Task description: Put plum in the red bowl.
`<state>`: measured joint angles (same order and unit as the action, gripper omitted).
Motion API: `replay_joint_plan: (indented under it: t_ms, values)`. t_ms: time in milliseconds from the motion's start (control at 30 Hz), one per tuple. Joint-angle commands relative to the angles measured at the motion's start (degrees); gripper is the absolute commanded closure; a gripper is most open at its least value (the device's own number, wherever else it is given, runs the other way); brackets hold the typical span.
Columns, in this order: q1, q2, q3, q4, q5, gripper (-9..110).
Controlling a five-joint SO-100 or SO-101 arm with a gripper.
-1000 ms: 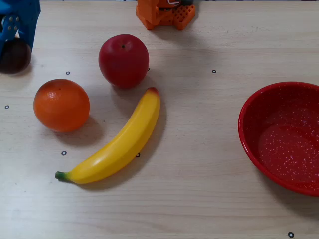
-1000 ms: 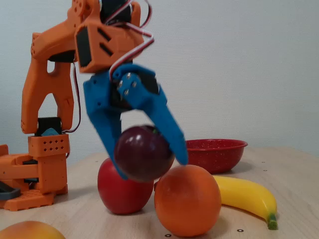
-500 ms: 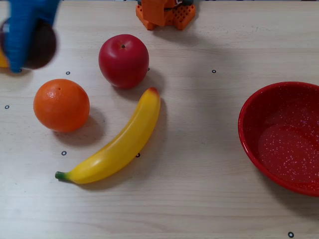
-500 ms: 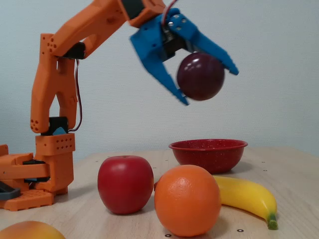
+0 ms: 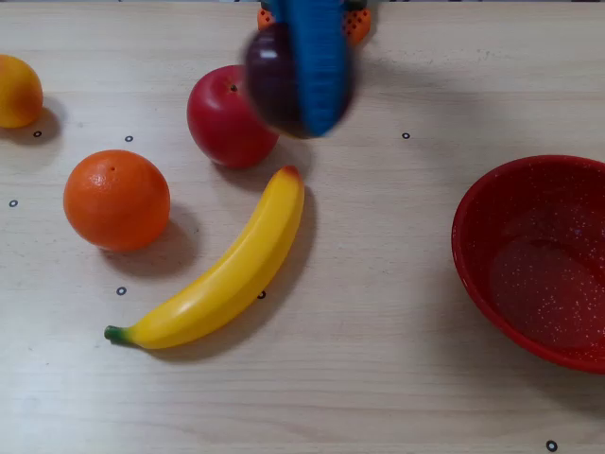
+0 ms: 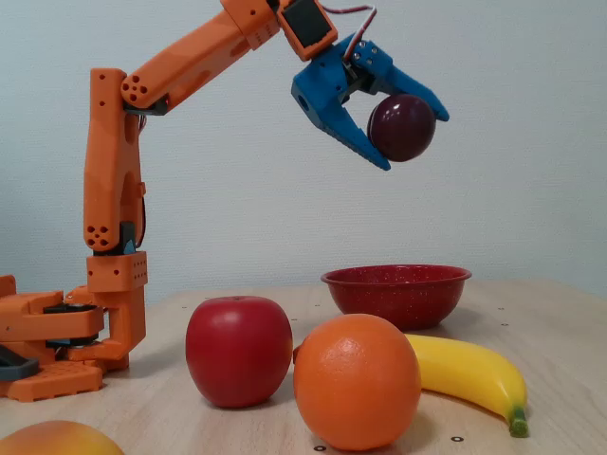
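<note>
The dark purple plum [image 6: 402,127] hangs high in the air, held between the blue fingers of my gripper [image 6: 411,137], which is shut on it. In the overhead view the plum [image 5: 274,80] and the gripper [image 5: 319,113] appear blurred above the table's back middle, just right of the red apple. The red bowl [image 5: 470,241] stands at the right edge of the overhead view, with nothing in it. In the fixed view the red bowl [image 6: 398,292] sits far back on the table, below the gripper.
A red apple [image 5: 225,118], an orange [image 5: 116,199] and a yellow banana [image 5: 222,270] lie left of centre. A yellow-orange fruit [image 5: 17,90] sits at the far left. The orange arm base [image 6: 66,332] stands at the table's back edge.
The gripper has carried the plum up from table level and swung it rightward, from the far left past the apple. The yellow-orange fruit at the left is now uncovered.
</note>
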<state>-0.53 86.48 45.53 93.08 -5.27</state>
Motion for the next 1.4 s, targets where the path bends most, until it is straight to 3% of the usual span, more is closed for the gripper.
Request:
replay_joint_plan:
  t_ms: [0,733,1367]
  values:
    - [-3.69,8.88,-2.72,-2.55,1.76,102]
    - [-26.46,6.42,13.01,-4.22,2.64,102]
    - [-31.55,-16.17,2.64,-15.73,1.41,102]
